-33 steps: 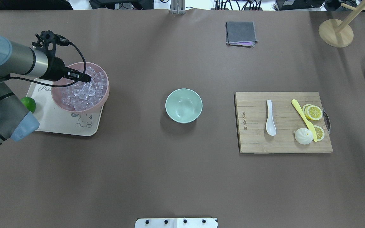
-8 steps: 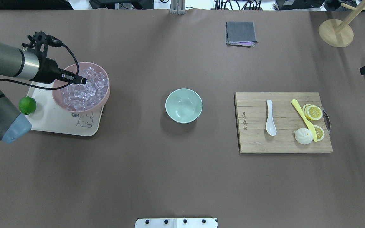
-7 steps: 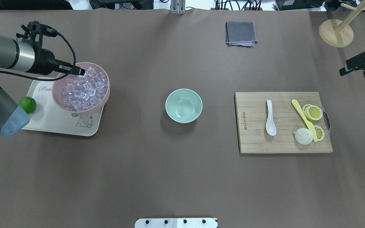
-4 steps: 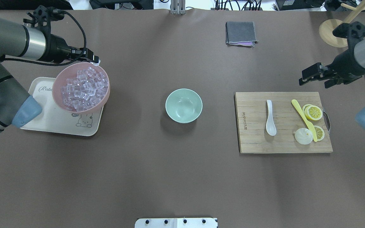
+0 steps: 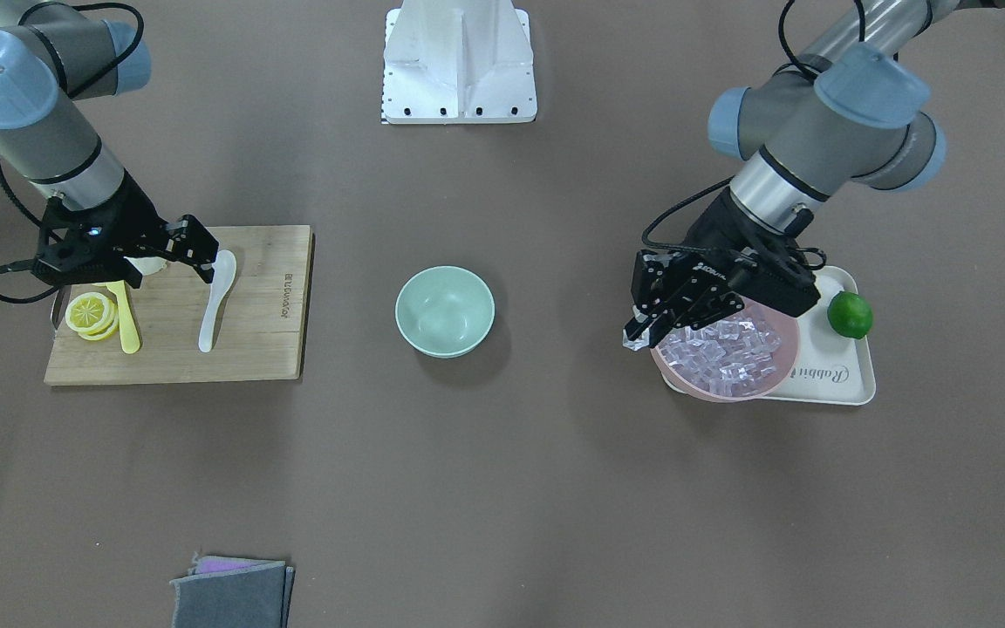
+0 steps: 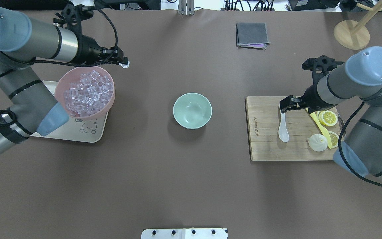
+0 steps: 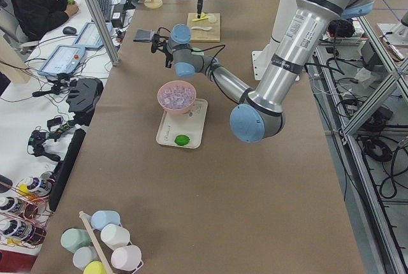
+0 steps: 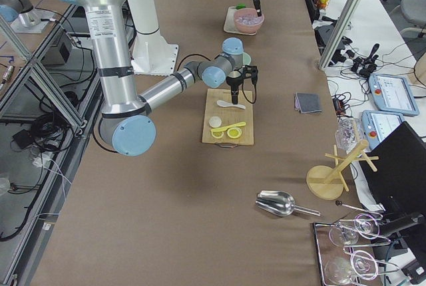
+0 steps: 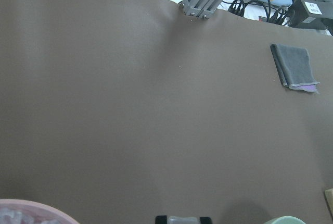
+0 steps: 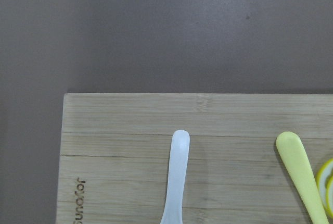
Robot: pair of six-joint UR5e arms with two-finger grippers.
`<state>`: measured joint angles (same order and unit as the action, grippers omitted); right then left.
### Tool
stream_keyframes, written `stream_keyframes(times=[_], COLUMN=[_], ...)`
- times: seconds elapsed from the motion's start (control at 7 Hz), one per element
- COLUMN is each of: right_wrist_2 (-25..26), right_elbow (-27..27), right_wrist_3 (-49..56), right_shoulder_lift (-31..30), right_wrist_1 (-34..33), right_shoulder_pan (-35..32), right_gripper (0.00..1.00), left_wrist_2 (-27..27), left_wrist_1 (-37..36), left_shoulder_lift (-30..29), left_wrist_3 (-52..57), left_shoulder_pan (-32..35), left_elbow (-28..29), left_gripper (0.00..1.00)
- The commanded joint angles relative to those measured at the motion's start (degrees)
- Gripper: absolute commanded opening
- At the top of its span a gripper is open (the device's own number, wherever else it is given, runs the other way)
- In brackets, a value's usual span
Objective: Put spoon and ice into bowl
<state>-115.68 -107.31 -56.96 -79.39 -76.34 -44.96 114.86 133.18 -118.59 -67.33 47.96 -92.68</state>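
The white spoon (image 6: pixel 283 127) lies on the wooden cutting board (image 6: pixel 265 146), handle toward the far side. My right gripper (image 6: pixel 284 105) hovers open over the handle tip, which shows in the right wrist view (image 10: pixel 177 172); the gripper is empty. The mint-green bowl (image 6: pixel 192 110) stands empty at the table's middle. My left gripper (image 6: pixel 123 63) is shut on one clear ice cube (image 6: pixel 125 64), raised just beyond the right rim of the pink bowl (image 6: pixel 106 71) full of ice. The cube shows between the fingertips in the left wrist view (image 9: pixel 182 220).
The pink bowl sits on a cream tray (image 6: pixel 88 132) with a lime (image 5: pixel 849 315). A yellow knife (image 6: pixel 317 122), lemon slices (image 6: pixel 329 117) and a white bun (image 6: pixel 317 143) share the board. A grey cloth (image 6: pixel 252 34) and a wooden stand (image 6: pixel 351 34) are at the far side.
My left gripper has risen out of the pink bowl with an ice cube and moved right. My right arm has come in from the right edge to above the spoon handle.
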Motion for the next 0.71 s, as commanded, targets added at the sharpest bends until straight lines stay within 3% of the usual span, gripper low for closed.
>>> stream_keyframes(times=[0.0,0.57], right_wrist_2=[2.22,2.22], right_elbow=[2.80,6.14], right_wrist_3=[-0.17,-0.25], right_shoulder_lift=[1.60,3.44], right_wrist_1=[-0.04,1.01], right_shoulder_pan=[1.89,1.89], right_gripper=[0.92,0.85], left_wrist_2=[-4.11,-9.73], left_wrist_1=[-2.99,-3.36], left_shoulder_lift=[-2.50,-3.31], left_wrist_3=[-0.79,-1.58], left_shoulder_pan=[-3.83,-8.49], left_elbow=[-0.13,0.04], left_gripper=[0.00,0.00])
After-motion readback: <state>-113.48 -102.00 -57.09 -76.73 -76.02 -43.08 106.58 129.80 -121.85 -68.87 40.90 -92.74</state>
